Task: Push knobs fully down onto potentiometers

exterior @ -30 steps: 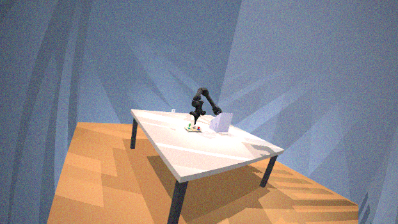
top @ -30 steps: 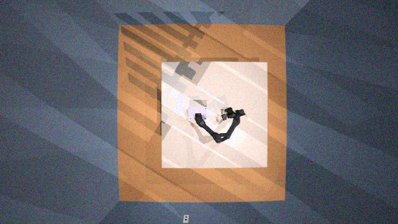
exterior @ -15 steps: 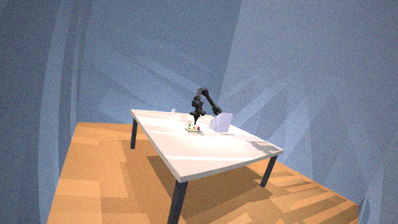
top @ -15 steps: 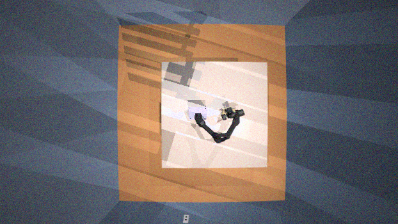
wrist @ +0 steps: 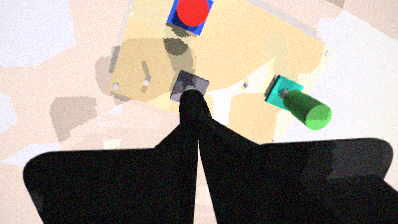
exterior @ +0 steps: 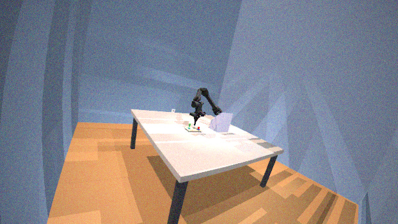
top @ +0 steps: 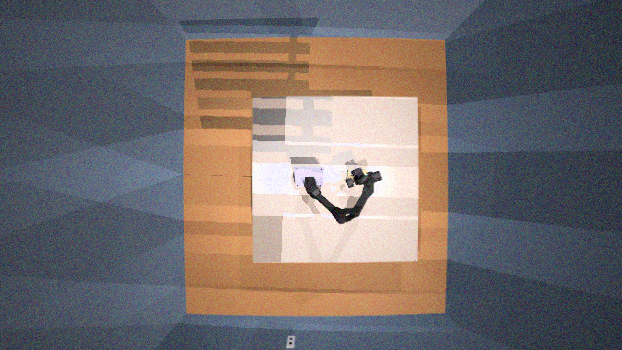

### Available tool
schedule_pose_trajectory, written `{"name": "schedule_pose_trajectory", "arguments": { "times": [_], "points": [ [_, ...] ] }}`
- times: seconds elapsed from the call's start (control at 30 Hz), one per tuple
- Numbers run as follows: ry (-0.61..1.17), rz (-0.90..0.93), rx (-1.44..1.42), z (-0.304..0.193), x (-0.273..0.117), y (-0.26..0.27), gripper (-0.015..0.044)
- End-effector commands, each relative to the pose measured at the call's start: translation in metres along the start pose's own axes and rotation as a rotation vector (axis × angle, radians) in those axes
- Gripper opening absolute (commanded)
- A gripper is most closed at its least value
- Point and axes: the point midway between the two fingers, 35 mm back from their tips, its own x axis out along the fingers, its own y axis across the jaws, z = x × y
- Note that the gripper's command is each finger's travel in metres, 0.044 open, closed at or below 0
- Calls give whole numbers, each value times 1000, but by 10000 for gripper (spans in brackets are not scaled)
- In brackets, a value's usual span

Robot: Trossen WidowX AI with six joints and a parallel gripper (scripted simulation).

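Observation:
The tan circuit board (wrist: pixel 235 30) (exterior: pixel 194 130) stands on the table. A red knob (wrist: pixel 192 11) (exterior: pixel 198 128) is over the blue potentiometer (wrist: pixel 196 31); from above, any gap under it cannot be judged. A tall green knob (wrist: pixel 311 113) (exterior: pixel 189 125) stands over the teal potentiometer (wrist: pixel 291 84), with a bit of grey shaft showing at its base. A dark grey potentiometer (wrist: pixel 200 83) sits between them, with a light grey stub at the fingertips. My gripper (wrist: pixel 196 122) (exterior: pixel 194 124) is shut and empty, its tips over this dark potentiometer; contact cannot be told.
Small metal posts (wrist: pixel 245 84) (wrist: pixel 147 81) stick up from the board beside the dark potentiometer. A pale lavender panel (top: pixel 312 172) (exterior: pixel 222 122) stands by the arm's base. The arm (top: pixel 327 205) (exterior: pixel 211 99) reaches over from there.

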Motion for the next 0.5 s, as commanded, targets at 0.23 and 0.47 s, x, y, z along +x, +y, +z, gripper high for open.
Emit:
{"name": "schedule_pose_trajectory", "arguments": {
  "times": [0.23,0.47],
  "points": [
    [0,19,21,-3,19,-1,0],
    [0,19,21,-3,21,-1,0]
  ]
}}
